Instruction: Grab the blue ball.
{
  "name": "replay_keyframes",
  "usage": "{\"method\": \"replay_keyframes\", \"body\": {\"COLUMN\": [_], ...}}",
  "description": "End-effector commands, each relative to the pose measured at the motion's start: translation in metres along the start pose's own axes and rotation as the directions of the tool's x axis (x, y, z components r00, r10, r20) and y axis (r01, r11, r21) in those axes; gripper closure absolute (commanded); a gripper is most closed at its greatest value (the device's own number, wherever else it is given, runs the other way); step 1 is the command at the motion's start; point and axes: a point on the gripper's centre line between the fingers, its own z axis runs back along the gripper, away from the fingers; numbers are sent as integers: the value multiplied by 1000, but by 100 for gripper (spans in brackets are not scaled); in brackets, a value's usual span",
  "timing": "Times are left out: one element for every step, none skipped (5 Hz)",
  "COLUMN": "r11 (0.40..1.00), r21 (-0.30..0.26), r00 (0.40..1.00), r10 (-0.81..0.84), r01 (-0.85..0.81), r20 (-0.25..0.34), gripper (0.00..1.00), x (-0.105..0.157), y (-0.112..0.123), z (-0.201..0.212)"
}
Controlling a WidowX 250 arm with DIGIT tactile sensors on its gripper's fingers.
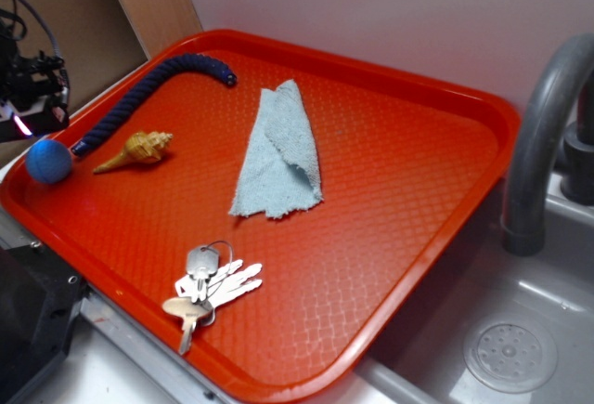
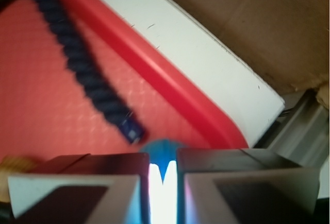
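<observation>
Ball [image 1: 48, 161] of rough blue sits at the left corner of the red tray [image 1: 390, 237], just beside the end of a dark navy rope [image 1: 139, 93] that curves away toward the far rim. My pincer [image 2: 163, 183] hangs above it, its fingers [image 2: 82, 183] drawn nearly together with only a bright slit between them, grasping nothing; the ball peeks just beyond their tips. Near the ball lies a seashell [image 1: 137, 150]; further right a pale blue cloth [image 1: 278, 153], with keys [image 1: 209, 283] nearer.
</observation>
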Motion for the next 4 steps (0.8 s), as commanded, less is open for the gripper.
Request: {"method": "replay_keyframes", "body": {"r11": [998, 992, 993, 997], "r21": [-49, -68, -62, -31], "r00": [999, 995, 995, 998], "r10": [-43, -103, -103, -66], "r01": [45, 103, 103, 67], "r20": [33, 5, 8, 9], "gripper": [100, 100, 100, 86], "x": [-11, -13, -14, -10], "y": [-7, -17, -16, -7], "z": [39, 44, 40, 30]}}
